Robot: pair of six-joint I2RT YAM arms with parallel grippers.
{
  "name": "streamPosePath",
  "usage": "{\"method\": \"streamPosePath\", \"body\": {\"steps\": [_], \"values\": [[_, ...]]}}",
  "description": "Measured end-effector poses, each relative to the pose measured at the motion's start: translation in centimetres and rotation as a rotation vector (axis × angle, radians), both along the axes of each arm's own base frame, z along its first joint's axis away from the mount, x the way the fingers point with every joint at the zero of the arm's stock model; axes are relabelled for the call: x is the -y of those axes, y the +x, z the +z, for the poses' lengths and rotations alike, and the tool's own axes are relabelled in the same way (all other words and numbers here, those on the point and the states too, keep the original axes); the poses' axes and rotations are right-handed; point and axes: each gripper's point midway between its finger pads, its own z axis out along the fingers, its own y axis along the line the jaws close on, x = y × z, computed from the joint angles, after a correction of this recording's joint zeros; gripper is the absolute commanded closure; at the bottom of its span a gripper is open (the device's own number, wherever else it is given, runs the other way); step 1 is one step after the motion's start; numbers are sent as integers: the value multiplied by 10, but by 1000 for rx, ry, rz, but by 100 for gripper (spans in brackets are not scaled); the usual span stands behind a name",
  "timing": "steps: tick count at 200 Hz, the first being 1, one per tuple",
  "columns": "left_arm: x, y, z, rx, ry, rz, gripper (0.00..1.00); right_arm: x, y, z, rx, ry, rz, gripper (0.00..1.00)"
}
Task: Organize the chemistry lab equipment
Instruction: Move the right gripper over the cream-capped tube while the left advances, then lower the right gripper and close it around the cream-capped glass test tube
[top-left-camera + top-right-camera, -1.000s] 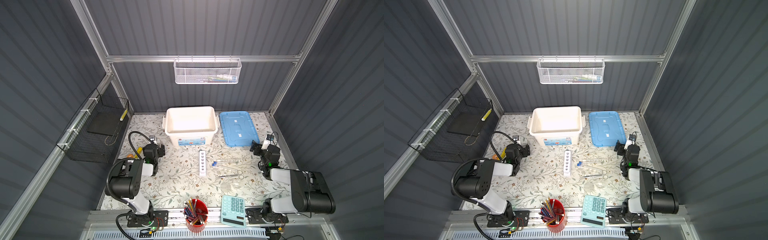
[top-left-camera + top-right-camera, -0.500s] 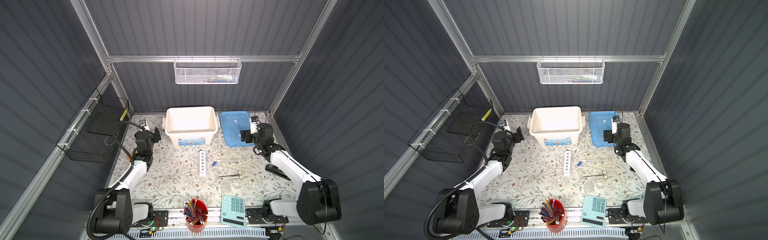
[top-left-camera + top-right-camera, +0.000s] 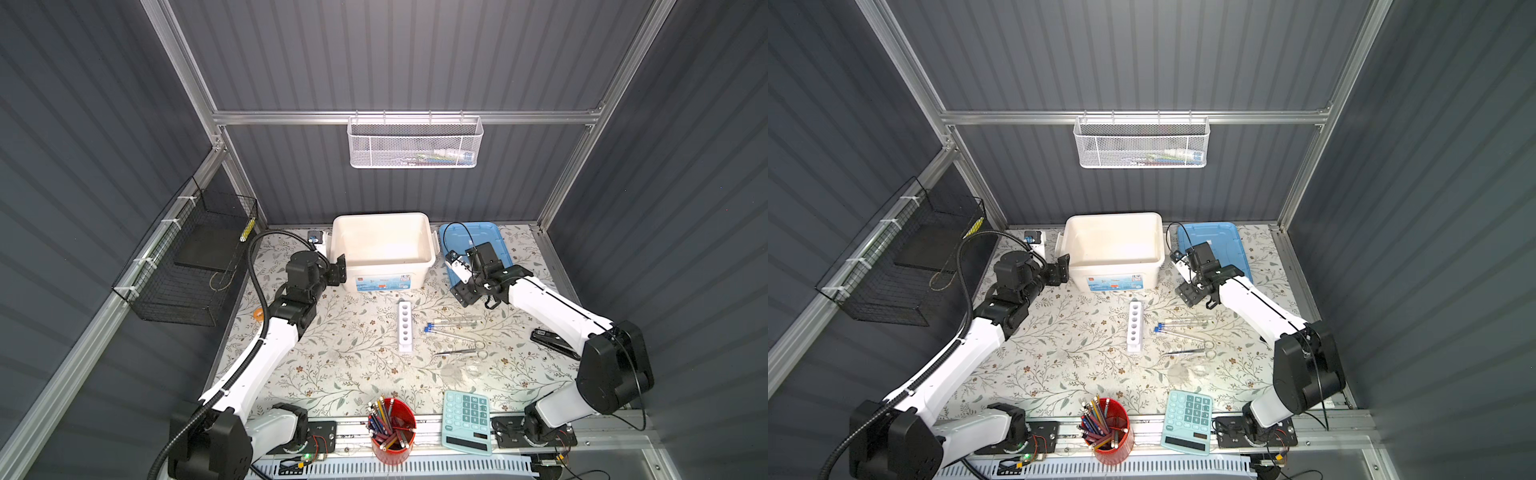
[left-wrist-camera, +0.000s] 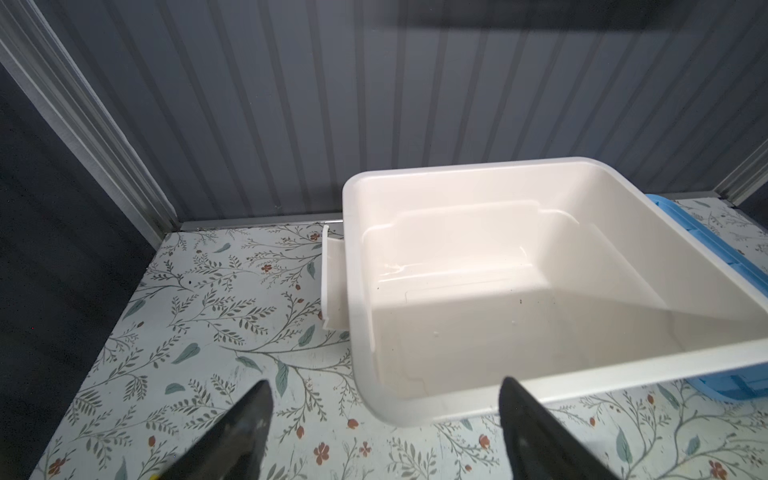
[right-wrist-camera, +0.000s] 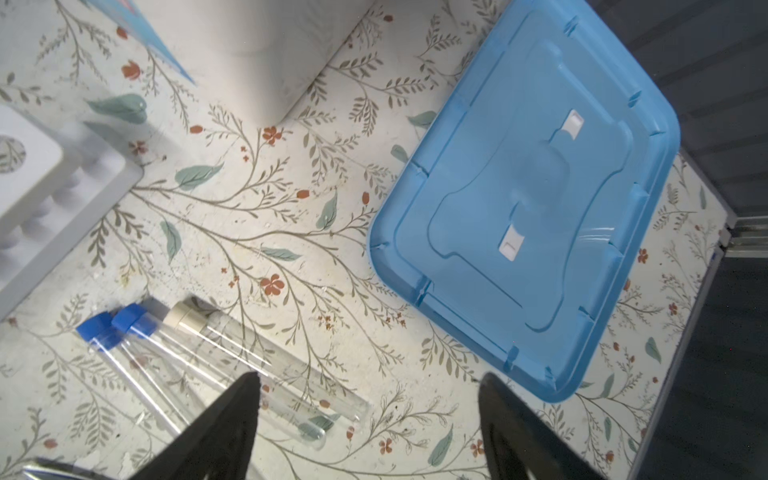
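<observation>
A: Do they match, left arm (image 3: 266, 353) and right arm (image 3: 552, 307)?
B: Same build: white shells on long links, bulky black joint housings. One carries a black ribbed hose (image 3: 257, 286) tied on with white clips; the other, a thin black cable (image 3: 444, 241)
A: And the ends?
B: The left hand (image 3: 340, 270) and right hand (image 3: 463, 293) are black, fingers (image 4: 245, 432) tapering to points. Black bases (image 3: 291, 419); bare circuit board (image 3: 309, 449), coloured wires, green light

A red pencil cup (image 3: 393, 453) stands near a pale teal calculator (image 3: 466, 419).
</observation>
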Motion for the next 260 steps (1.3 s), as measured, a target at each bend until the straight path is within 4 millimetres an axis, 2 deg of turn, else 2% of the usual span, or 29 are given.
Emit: {"method": "streamPosePath", "body": {"steps": [45, 99, 144, 204, 260], "values": [[-1, -21, 4, -32, 29, -38, 12, -1, -16, -16, -81, -59, 42, 23], [7, -26, -7, -54, 36, -94, 12, 5, -30, -49, -151, -86, 38, 28], [9, -26, -8, -55, 43, -113, 11, 7, -29, -74, -187, -113, 26, 35], [11, -27, -11, -57, 55, -134, 12, 5, -29, -80, -195, -113, 27, 41], [12, -28, -11, -55, 65, -141, 11, 4, -34, -100, -235, -117, 25, 41]]}}
